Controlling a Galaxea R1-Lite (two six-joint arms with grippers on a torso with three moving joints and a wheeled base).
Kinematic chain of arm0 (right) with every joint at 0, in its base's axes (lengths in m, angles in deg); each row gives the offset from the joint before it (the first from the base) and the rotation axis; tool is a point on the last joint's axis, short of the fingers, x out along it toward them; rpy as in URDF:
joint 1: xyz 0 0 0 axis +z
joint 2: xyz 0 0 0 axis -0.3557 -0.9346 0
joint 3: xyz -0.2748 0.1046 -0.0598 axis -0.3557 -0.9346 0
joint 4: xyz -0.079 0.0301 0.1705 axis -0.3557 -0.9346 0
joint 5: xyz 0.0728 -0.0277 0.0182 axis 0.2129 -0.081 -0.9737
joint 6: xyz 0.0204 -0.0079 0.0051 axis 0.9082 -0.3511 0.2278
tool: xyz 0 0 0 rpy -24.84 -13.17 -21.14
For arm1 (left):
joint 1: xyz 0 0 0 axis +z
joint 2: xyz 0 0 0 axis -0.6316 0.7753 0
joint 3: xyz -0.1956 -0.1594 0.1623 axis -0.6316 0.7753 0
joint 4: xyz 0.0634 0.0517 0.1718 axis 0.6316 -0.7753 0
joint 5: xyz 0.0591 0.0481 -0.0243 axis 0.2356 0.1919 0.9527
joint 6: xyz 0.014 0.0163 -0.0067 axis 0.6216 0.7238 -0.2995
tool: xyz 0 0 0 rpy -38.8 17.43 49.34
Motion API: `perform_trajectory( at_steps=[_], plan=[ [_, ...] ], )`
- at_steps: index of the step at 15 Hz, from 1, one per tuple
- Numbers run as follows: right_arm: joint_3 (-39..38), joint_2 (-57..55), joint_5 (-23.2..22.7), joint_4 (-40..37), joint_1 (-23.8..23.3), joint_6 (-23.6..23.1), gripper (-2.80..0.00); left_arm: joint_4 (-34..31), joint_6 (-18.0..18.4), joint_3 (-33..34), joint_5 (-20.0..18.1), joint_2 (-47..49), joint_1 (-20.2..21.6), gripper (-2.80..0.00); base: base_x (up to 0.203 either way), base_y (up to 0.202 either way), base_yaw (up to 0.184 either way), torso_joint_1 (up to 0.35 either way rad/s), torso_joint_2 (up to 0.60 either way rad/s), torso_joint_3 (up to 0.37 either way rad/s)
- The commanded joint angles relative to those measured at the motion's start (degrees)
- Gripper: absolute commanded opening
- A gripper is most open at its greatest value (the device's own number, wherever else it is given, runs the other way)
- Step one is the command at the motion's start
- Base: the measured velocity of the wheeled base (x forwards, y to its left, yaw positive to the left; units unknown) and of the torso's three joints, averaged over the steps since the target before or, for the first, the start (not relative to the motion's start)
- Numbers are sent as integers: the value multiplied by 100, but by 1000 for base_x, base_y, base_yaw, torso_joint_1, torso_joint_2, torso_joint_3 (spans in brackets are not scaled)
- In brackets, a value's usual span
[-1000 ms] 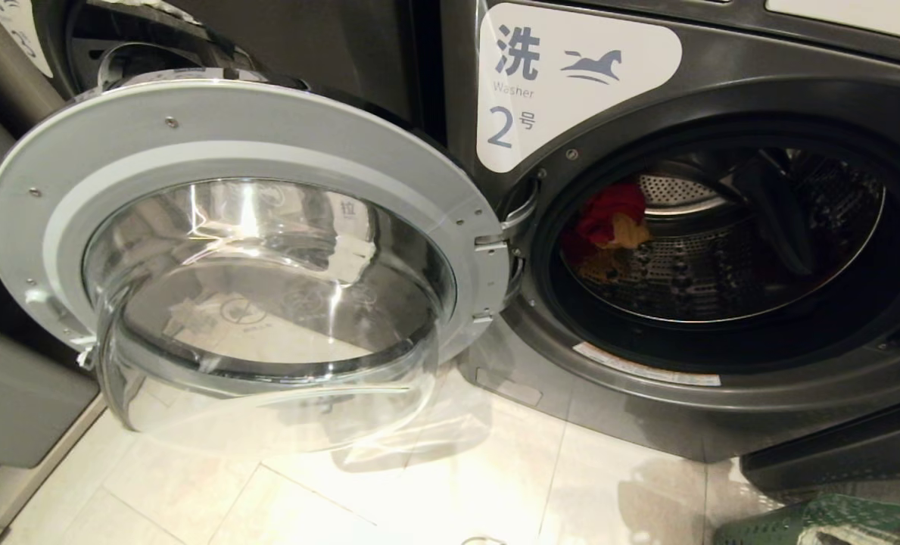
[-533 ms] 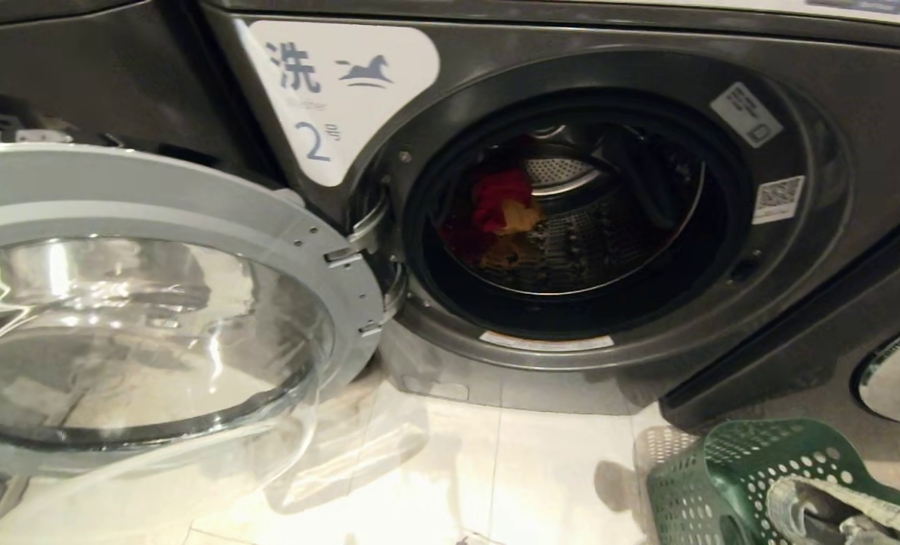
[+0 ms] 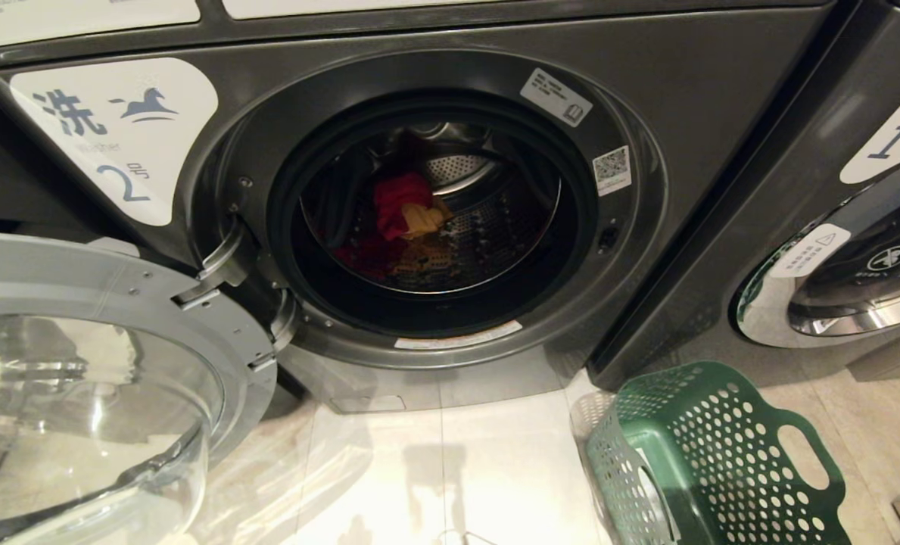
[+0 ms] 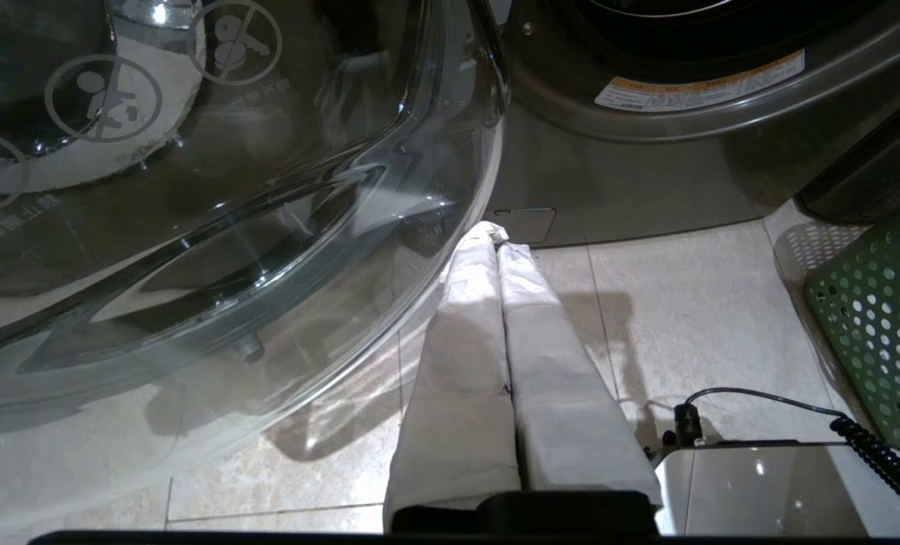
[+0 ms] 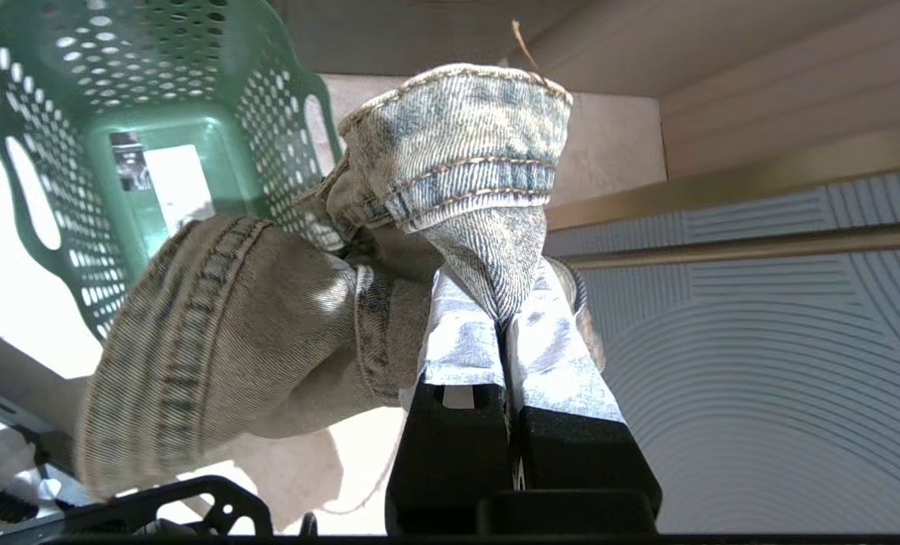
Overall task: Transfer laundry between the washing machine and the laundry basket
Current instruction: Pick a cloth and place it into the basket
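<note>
The washing machine (image 3: 707,91) labelled 2 stands with its round door (image 3: 116,280) swung open to the left. Red and mustard-yellow laundry (image 3: 397,200) lies at the back of the drum. The green laundry basket (image 3: 722,446) sits on the floor at the lower right, tipped toward the machine, with nothing showing inside. Neither gripper shows in the head view. In the right wrist view my right gripper (image 5: 504,306) is shut on a faded denim garment (image 5: 450,136), close to the basket's (image 5: 154,113) mouth. My left gripper (image 4: 497,238) is shut and empty, low beside the door glass (image 4: 230,189).
A like machine labelled 1 (image 3: 873,250) stands to the right with its door closed. Pale floor tiles (image 3: 480,469) stretch between the open door and the basket. The basket's (image 4: 881,318) side also shows in the left wrist view.
The head camera has swung right: the machine's opening now sits mid-picture and the door has slid to the left edge. The basket shows more fully, and the denim over it has left the head view.
</note>
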State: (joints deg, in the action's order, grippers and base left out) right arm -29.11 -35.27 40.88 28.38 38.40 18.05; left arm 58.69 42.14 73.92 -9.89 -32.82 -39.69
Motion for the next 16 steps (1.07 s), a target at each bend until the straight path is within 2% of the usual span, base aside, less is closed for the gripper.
perform_trajectory(
  at_steps=[1,5,7,13,16],
  plan=[
    [-381,292,26,69,159,-16,-280,1,0,0,1,7,0,-280,0,0,0,0,0,0],
    [-1277,549,54,523,211,16,-280,0,0,0,1,7,0,-280,0,0,0,0,0,0],
    [-1524,537,71,573,204,58,-280,-2,0,0,1,7,0,-280,0,0,0,0,0,0],
    [-2534,537,30,1572,209,54,-280,-7,0,0,1,7,0,-280,0,0,0,0,0,0],
    [-2802,538,16,1666,212,76,-280,1,-8,0,1,7,0,-280,0,0,0,0,0,0]
  ],
)
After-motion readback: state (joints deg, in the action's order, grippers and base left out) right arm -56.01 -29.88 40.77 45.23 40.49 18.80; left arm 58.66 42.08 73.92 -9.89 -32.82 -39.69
